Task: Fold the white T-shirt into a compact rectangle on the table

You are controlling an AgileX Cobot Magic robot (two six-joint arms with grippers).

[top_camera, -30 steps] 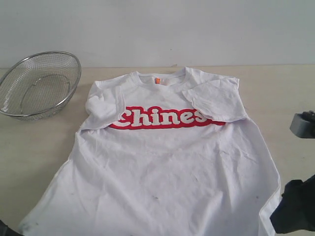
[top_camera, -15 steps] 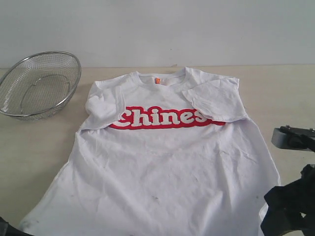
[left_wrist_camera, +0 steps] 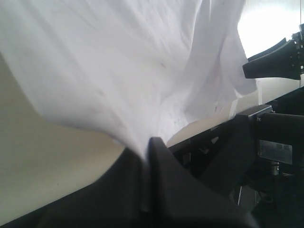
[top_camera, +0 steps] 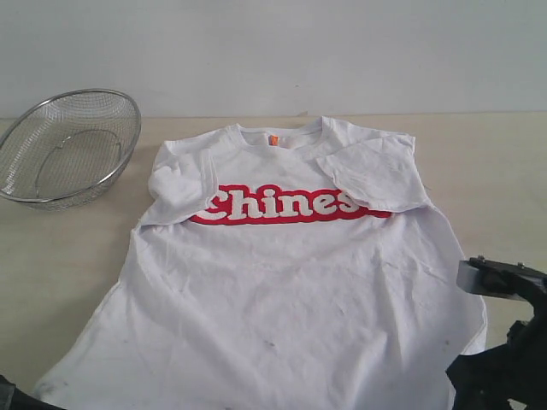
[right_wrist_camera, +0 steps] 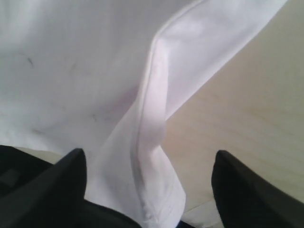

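Table [top_camera: 68, 256] bears white T-shirt [top_camera: 291, 282] — left tool [left_wrist_camera: 147, 147] pinching it.

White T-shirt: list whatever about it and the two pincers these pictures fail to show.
- white T-shirt bottom hem: exterior view, cut off by the lower frame edge.
- End of the red lettering: exterior view, covered by the folded-in sleeve.
- left pincer, shut on cloth: almost wholly outside the exterior view's bottom corner.
- right pincer, open around the hem corner: contact unclear; the exterior view's edge crops it.
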